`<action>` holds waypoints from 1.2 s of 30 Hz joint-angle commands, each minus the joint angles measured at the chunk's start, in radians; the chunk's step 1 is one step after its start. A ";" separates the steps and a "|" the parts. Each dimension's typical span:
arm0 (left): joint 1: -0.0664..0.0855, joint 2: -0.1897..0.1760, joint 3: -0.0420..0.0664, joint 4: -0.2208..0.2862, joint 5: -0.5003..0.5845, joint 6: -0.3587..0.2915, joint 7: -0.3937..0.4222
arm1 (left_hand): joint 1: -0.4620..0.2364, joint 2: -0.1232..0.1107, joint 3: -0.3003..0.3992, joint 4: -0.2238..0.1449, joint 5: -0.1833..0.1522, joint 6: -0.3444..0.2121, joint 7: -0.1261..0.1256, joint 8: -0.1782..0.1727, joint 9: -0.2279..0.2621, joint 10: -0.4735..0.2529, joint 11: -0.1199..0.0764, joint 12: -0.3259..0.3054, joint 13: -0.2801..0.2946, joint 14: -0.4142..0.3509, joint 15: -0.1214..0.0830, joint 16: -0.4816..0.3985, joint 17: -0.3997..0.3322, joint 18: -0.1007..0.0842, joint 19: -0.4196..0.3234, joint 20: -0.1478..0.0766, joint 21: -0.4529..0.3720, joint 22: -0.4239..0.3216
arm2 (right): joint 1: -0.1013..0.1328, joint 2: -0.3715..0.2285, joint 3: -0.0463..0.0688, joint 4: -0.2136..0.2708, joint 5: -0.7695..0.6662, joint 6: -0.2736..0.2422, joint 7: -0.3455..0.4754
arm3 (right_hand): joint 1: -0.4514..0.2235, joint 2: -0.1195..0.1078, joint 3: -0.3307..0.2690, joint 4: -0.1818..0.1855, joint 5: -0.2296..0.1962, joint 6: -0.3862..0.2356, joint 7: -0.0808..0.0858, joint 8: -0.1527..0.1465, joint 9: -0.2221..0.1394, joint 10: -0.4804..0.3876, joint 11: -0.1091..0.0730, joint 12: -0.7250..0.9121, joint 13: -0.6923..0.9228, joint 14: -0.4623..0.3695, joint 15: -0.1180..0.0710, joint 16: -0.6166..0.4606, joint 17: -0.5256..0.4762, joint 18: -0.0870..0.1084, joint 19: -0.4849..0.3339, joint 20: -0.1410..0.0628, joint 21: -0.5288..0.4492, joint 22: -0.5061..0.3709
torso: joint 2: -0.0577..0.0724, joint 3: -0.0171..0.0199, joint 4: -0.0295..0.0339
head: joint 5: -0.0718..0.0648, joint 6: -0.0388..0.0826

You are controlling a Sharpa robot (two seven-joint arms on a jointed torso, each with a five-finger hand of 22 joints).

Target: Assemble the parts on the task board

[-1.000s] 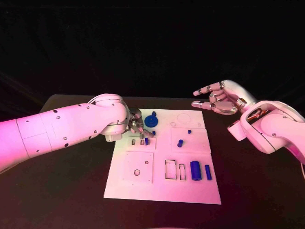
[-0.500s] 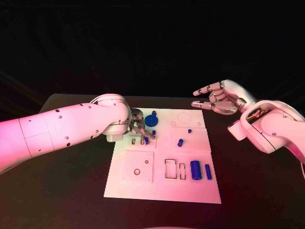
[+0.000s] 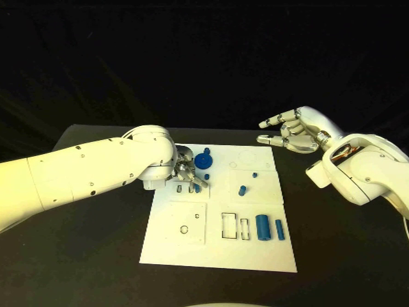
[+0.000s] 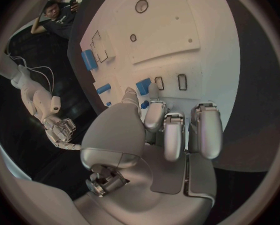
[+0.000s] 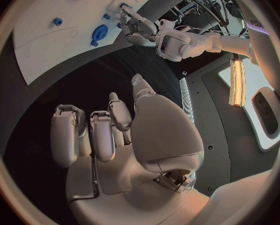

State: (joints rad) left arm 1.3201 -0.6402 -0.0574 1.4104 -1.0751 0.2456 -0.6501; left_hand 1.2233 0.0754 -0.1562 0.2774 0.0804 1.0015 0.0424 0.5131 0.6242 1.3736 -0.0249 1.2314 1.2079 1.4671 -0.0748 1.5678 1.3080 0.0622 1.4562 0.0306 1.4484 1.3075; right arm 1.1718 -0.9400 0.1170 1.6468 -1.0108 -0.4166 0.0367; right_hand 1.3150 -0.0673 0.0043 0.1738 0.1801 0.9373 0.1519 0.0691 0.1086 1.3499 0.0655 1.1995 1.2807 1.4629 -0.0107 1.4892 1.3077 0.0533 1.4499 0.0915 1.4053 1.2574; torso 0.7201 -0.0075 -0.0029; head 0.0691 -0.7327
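No legible writing on task board [image 3: 218,243]

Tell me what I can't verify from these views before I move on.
- Head view: the left hand covers the small blue part at the task board's slots; whether it is seated is hidden.
- Left wrist view: the fingers overlap that part; grip unclear.
- Right hand: hovers off the board, holding nothing.
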 commanded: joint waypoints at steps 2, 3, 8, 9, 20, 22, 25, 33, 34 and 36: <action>0.000 0.003 0.000 -0.001 0.006 0.021 0.000 | 0.039 0.014 0.020 -0.009 0.007 -0.011 -0.002 0.005 0.010 0.002 -0.002 0.001 0.001 0.104 -0.008 0.003 0.263 -0.013 0.001 0.000 0.003 0.036 | 0.000 0.002 0.001 0.000 -0.010 0.013 -0.011 | 0.007 0.005 -0.005 0.001 0.006 0.008 0.002 0.002 0.001 -0.003 0.001 0.000 0.001 0.075 -0.001 -0.003 0.128 0.011 -0.006 -0.001 -0.003 0.000 | 0.000 0.0002 -0.0005 | 0.000 0.001; 0.000 0.003 0.000 -0.002 0.006 0.021 -0.001 | 0.057 0.022 0.033 -0.016 0.008 -0.014 -0.004 0.004 0.013 0.002 -0.004 0.001 0.001 0.104 -0.008 0.003 0.263 -0.013 0.001 -0.001 0.003 0.036 | -0.001 0.002 0.001 0.000 -0.011 0.014 -0.013 | 0.008 0.005 -0.006 0.001 0.006 0.008 0.002 0.002 0.001 -0.002 0.001 0.002 0.002 0.075 -0.001 -0.003 0.128 0.011 -0.006 -0.001 -0.003 0.000 | 0.000 0.0002 -0.0007 | 0.001 0.001; -0.001 0.005 0.000 -0.004 0.006 0.024 -0.001 | 0.133 0.036 0.088 -0.054 0.009 -0.025 -0.008 -0.002 0.023 0.000 -0.009 -0.003 0.001 0.104 -0.013 0.003 0.263 -0.013 0.000 -0.004 0.002 0.037 | -0.001 0.002 0.001 0.001 -0.016 0.016 -0.017 | 0.010 0.005 -0.007 -0.001 0.007 0.008 0.002 0.002 0.001 -0.001 0.000 0.003 0.002 0.075 -0.002 -0.003 0.128 0.011 -0.006 -0.002 -0.003 0.000 | 0.000 0.0007 -0.0005 | 0.000 -0.001; -0.001 0.005 0.000 -0.005 0.006 0.025 -0.001 | 0.137 0.034 0.092 -0.056 0.008 -0.025 -0.008 -0.003 0.024 0.000 -0.009 -0.003 0.001 0.104 -0.013 0.003 0.263 -0.013 0.000 -0.005 0.002 0.037 | -0.001 0.002 0.001 0.001 -0.016 0.017 -0.017 | 0.010 0.005 -0.007 -0.001 0.007 0.008 0.002 0.002 0.001 -0.001 0.000 0.003 0.002 0.075 -0.002 -0.003 0.128 0.011 -0.006 -0.002 -0.003 0.000 | 0.000 0.0007 -0.0005 | 0.000 -0.001; -0.003 0.012 0.000 -0.010 0.009 0.039 -0.001 | 0.134 0.023 0.096 -0.053 0.005 -0.026 -0.006 -0.005 0.027 -0.001 -0.007 -0.006 -0.001 0.104 -0.012 0.003 0.263 -0.013 -0.001 -0.005 0.001 0.035 | -0.001 0.002 0.001 0.002 -0.018 0.018 -0.018 | 0.011 0.005 -0.007 -0.001 0.007 0.008 0.002 0.002 0.001 0.000 0.000 0.004 0.003 0.075 -0.002 -0.003 0.129 0.011 -0.006 -0.002 -0.003 0.000 | 0.001 0.0009 0.0000 | -0.003 -0.005; -0.003 0.011 0.000 -0.010 0.009 0.038 -0.001 | 0.139 0.023 0.103 -0.054 0.006 -0.027 -0.006 -0.007 0.028 -0.002 -0.007 -0.007 -0.002 0.104 -0.012 0.003 0.263 -0.013 -0.002 -0.005 0.000 0.035 | -0.001 0.002 0.001 0.002 -0.018 0.018 -0.018 | 0.011 0.005 -0.007 -0.001 0.007 0.008 0.002 0.002 0.001 0.000 0.000 0.003 0.003 0.075 -0.002 -0.003 0.128 0.011 -0.005 -0.002 -0.003 0.000 | 0.000 0.0009 0.0000 | -0.003 -0.005; -0.004 0.008 0.000 -0.007 0.012 0.031 -0.001 | 0.184 0.023 0.145 -0.079 0.016 -0.035 -0.011 -0.016 0.030 -0.005 -0.011 -0.012 -0.003 0.104 -0.015 0.003 0.263 -0.012 -0.002 -0.006 0.000 0.035 | -0.001 0.002 0.001 0.002 -0.018 0.018 -0.017 | 0.011 0.005 -0.007 -0.001 0.007 0.008 0.002 0.002 0.001 0.000 0.000 0.003 0.002 0.075 -0.002 -0.003 0.128 0.011 -0.005 -0.002 -0.003 0.000 | 0.001 0.0008 0.0007 | -0.003 -0.006; -0.006 -0.009 0.000 0.010 0.058 -0.012 0.015 | 0.237 -0.104 0.444 -0.128 0.122 -0.046 0.011 -0.047 0.040 -0.007 -0.005 -0.034 -0.012 0.104 -0.007 0.003 0.263 -0.013 -0.001 -0.005 0.001 0.043 | -0.003 0.007 0.001 -0.004 -0.016 0.019 -0.015 | 0.011 0.005 -0.007 -0.001 0.007 0.008 0.002 0.002 0.001 0.000 0.000 0.003 0.002 0.075 -0.002 -0.003 0.128 0.011 -0.005 -0.002 -0.003 0.000 | 0.001 0.0021 0.0010 | -0.002 -0.008; -0.006 -0.014 0.000 0.015 0.065 -0.024 0.018 | 0.216 -0.146 0.514 -0.130 0.121 -0.046 0.009 -0.047 0.048 -0.004 -0.003 -0.034 -0.011 0.104 -0.008 0.003 0.263 -0.014 0.000 0.000 0.002 0.045 | -0.003 0.008 0.001 -0.004 -0.015 0.019 -0.015 | 0.011 0.005 -0.007 -0.001 0.007 0.008 0.002 0.002 0.001 0.000 0.000 0.003 0.002 0.075 -0.002 -0.003 0.128 0.011 -0.005 -0.002 -0.003 0.000 | 0.001 0.0021 0.0011 | -0.002 -0.008; -0.007 -0.022 0.000 0.025 0.076 -0.048 0.026 | 0.203 -0.169 0.577 -0.136 0.136 -0.040 0.007 -0.043 0.057 0.001 -0.002 -0.031 -0.007 0.104 -0.006 0.003 0.263 -0.014 0.002 -0.001 0.004 0.050 | -0.004 0.009 0.001 -0.006 -0.015 0.018 -0.014 | 0.011 0.005 -0.007 -0.001 0.007 0.008 0.002 0.002 0.001 0.000 0.000 0.003 0.002 0.075 -0.002 -0.003 0.128 0.011 -0.005 -0.002 -0.003 0.000 | 0.001 0.0018 0.0011 | -0.001 -0.009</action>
State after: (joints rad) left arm 1.3151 -0.6595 -0.0565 1.4291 -1.0352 0.2381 -0.6424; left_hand 1.4373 -0.0768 0.2506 0.3059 0.2121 0.9541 0.0517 0.4674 0.6753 1.3705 -0.0283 1.1920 1.1769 1.4657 -0.0875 1.5678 1.3076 0.0624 1.4543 0.0288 1.4484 1.3074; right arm 1.1694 -0.9319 0.1171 1.6422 -1.0174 -0.4073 0.0215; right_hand 1.3189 -0.0635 0.0043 0.1738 0.1840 0.9373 0.1519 0.0691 0.1085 1.3499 0.0655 1.1995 1.2822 1.4629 -0.0107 1.4892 1.3074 0.0533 1.4499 0.0915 1.4057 1.2574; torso 0.7209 -0.0057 -0.0019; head 0.0669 -0.7406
